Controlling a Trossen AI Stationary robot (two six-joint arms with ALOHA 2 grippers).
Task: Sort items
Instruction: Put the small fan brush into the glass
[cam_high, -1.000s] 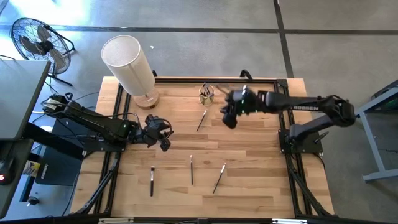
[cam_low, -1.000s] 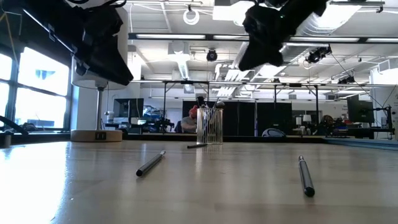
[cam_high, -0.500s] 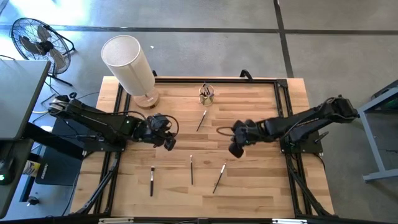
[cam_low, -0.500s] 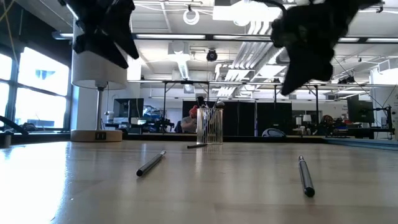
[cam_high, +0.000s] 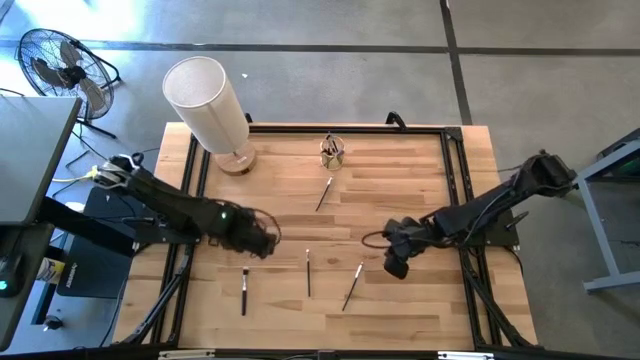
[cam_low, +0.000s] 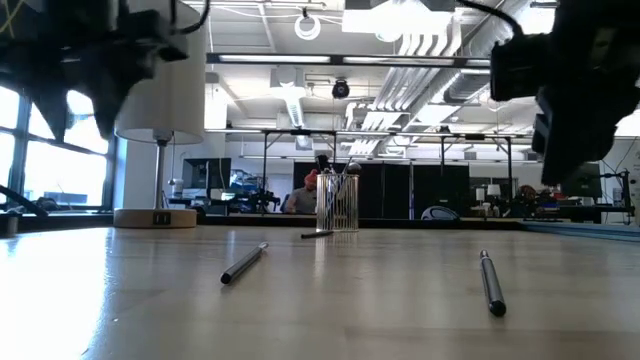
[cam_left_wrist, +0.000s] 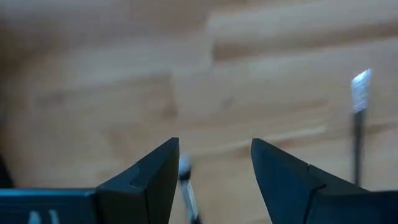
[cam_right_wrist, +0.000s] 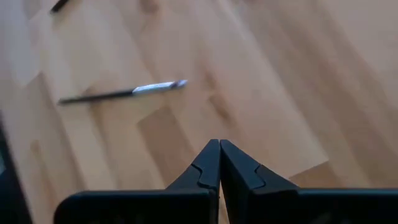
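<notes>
Three slim makeup brushes (cam_high: 244, 290) (cam_high: 308, 272) (cam_high: 352, 286) lie flat on the wooden table toward its near edge. A fourth brush (cam_high: 324, 193) lies near the far middle. More brushes stand in a small glass cup (cam_high: 332, 152) at the far edge. My left gripper (cam_high: 255, 238) hangs open above the table, pointing down. In its wrist view its fingers (cam_left_wrist: 214, 155) stand on either side of a brush (cam_left_wrist: 185, 186) lying below, without touching it. My right gripper (cam_high: 395, 265) is shut and empty, slanting down over bare wood beside the right-hand brush (cam_right_wrist: 124, 92).
A large white cylinder (cam_high: 210, 105) on a round base stands at the table's far left corner. A black frame (cam_high: 300, 128) runs along the table's far edge and sides. Bare wood lies between the brushes. In the low view three brushes (cam_low: 243, 263) (cam_low: 490, 282) lie before the cup (cam_low: 338, 205).
My right gripper has swung from beside the cup at the far middle toward the near right and sunk toward the table. My left gripper has shifted a little toward the near edge and tipped over until it points down. No brush has moved.
</notes>
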